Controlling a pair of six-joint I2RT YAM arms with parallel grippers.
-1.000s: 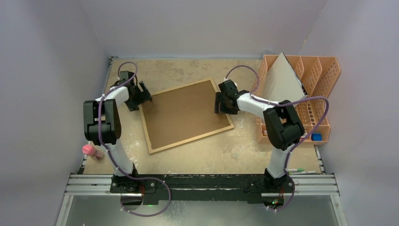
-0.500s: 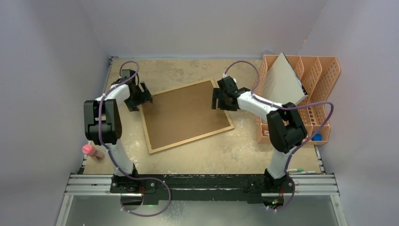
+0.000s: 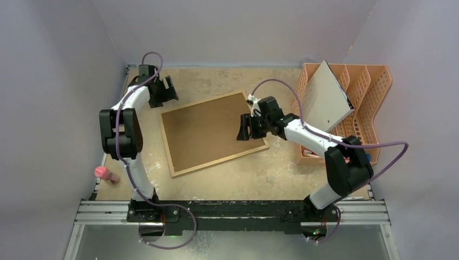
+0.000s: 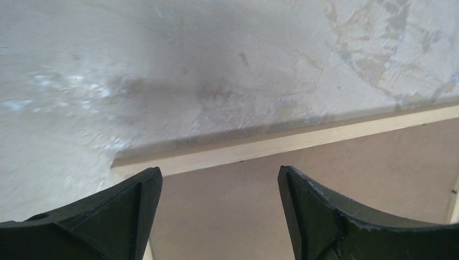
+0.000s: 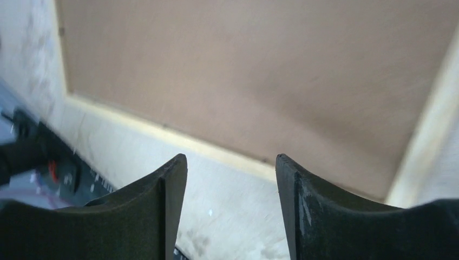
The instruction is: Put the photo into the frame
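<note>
The frame (image 3: 214,132) lay back-up on the desk (image 3: 216,81) at picture centre, with no photo visible. Left fingers (image 4: 108,216) and right fingers (image 5: 325,216) gaped empty above it. Insertion seemingly had not begun.

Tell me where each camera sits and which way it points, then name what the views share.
Top external: above and behind the bases, looking down on the table, frame and orange file rack; both arms show.
Left wrist: on the left arm, looking down past the open left hand at the frame's corner.
Right wrist: on the right arm, looking past the open right hand across the frame's brown back.
Shared: all three show the frame.
</note>
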